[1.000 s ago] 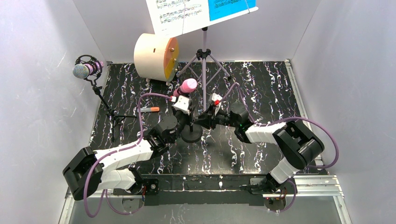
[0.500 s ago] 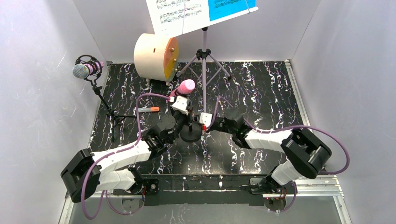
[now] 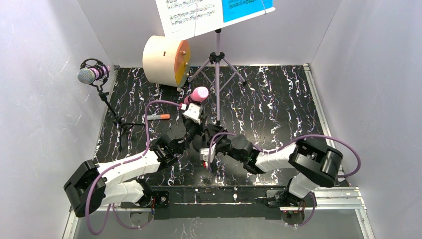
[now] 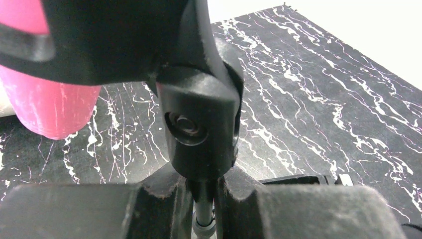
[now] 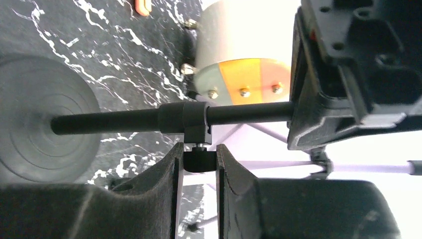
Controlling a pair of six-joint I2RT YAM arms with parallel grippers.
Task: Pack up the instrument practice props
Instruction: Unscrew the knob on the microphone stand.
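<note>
- The pink microphone (image 3: 200, 93) stands near the middle of the black marbled table (image 3: 278, 99), tilted toward the far side on top of a black pole (image 5: 124, 121).
- The left gripper (image 4: 204, 199) is clamped on the thin upper part of that pole, just below the black swivel joint (image 4: 201, 129) that carries the microphone's holder.
- The right gripper (image 5: 199, 162) comes in low from the near right. Its jaws are pressed together on the small knob (image 5: 199, 149) of a collar (image 5: 195, 118) partway down the same pole.
- The pole ends in a round base (image 5: 30, 129). It seems to sit flat on the table, though the arms cover it from above.
- The glittery purple microphone (image 3: 89, 74) is at the far left, held in a ring mount on a thin black tripod (image 3: 115, 118) close to the left wall.
- The lilac music rack (image 3: 217, 64) stands on its tripod legs at the far side, right of centre. It carries a white sheet-music page (image 3: 189, 15) on the left and a blue page (image 3: 246, 7) on the right.
- The cream drum (image 3: 161, 59) lies on its side just left of the rack, its orange face turned toward the rack.
- A small orange marker (image 3: 160, 116) lies on the table left of the left gripper.
</note>
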